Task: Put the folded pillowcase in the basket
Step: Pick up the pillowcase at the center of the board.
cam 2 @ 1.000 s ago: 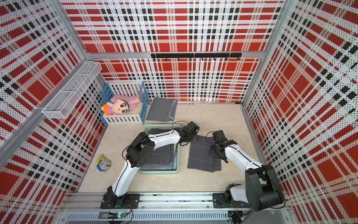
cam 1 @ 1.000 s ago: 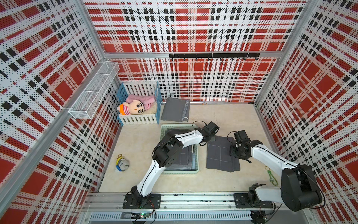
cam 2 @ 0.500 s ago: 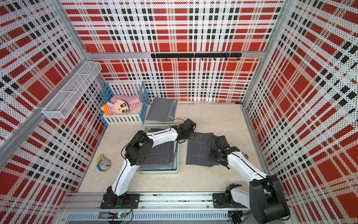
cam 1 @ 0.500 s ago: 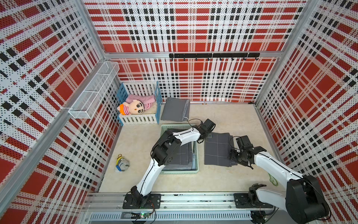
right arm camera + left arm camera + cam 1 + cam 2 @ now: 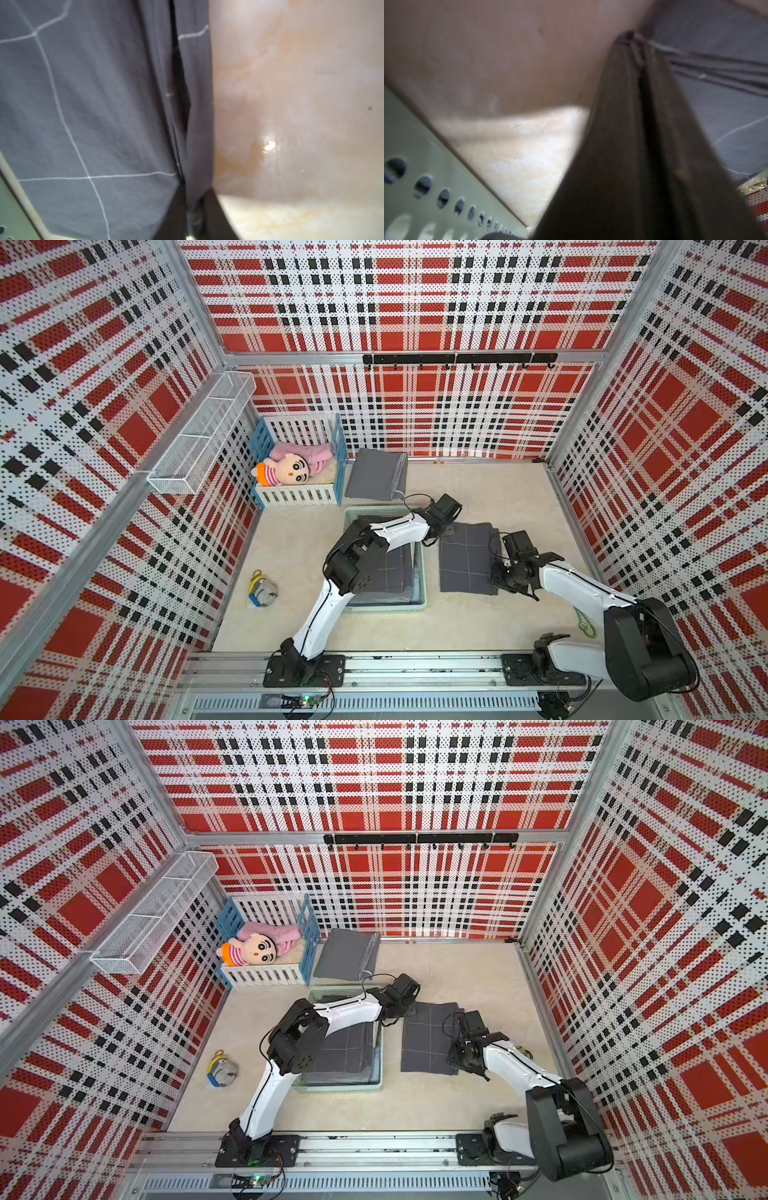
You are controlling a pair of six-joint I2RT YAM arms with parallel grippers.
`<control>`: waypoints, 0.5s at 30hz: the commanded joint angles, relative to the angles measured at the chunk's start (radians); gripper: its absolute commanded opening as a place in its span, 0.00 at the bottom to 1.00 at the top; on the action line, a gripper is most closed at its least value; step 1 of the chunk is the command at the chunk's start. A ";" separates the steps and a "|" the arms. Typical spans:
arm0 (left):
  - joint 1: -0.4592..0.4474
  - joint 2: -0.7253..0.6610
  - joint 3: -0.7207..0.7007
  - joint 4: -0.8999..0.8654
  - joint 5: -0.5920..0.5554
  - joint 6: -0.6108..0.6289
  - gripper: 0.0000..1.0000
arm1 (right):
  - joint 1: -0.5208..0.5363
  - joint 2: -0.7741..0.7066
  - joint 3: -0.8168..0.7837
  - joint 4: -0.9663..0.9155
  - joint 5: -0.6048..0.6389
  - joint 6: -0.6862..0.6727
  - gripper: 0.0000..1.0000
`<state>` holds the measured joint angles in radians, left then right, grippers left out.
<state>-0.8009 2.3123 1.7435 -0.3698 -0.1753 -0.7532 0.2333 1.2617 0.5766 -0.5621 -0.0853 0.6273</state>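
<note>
- The pale beige, marbled surface [image 5: 478, 630] carries everything, with red plaid walls on three sides.
- A long white wire rack [image 5: 199, 443] hangs on the side wall above the crib's corner.
- The basket [image 5: 386, 607] is shallow, rectangular and pale mint green, and the left wrist view shows round holes along its wall [image 5: 415, 197]. It sits mid-surface with a dark grey folded cloth [image 5: 395, 572] lying flat inside, partly hidden under the left arm.
- A white-and-blue crib [image 5: 299, 493] in the back corner holds a doll [image 5: 286, 470] dressed in pink.
- The pillowcase [image 5: 465, 560] lies flat on the surface just beside the basket, on the basket's right and outside it.
  - It is dark grey with thin white lines forming a grid, folded into a neat rectangle.
  - Stacked layers show along its far and right edges.
  - The right wrist view shows soft, lightly creased cloth [image 5: 93, 104].
- Another grey folded cloth [image 5: 376, 475] lies by the back wall, beside the crib.
- The left claw [image 5: 439, 533] is clamped on the pillowcase's far corner nearest the basket. Its dark fingers [image 5: 618, 124] pinch together on the layers.
- The right claw [image 5: 498, 578] is clamped on the pillowcase's right edge near the front corner, and a fold of cloth runs between its fingers [image 5: 174, 220].
- A small grey, blue and yellow item [image 5: 262, 593] lies apart, left of the basket.
</note>
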 commanded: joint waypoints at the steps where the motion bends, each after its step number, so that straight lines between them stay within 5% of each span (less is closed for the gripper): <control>1: -0.039 -0.077 0.009 0.009 -0.035 0.048 0.00 | 0.000 -0.083 0.017 -0.039 -0.014 0.010 0.00; 15: -0.110 -0.447 -0.082 -0.002 -0.163 0.103 0.00 | 0.186 -0.229 0.339 -0.165 0.018 0.105 0.00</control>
<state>-0.9333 1.9400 1.7081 -0.3656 -0.2859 -0.6704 0.3813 1.0428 0.8627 -0.6991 -0.0875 0.7002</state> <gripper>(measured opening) 0.052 0.053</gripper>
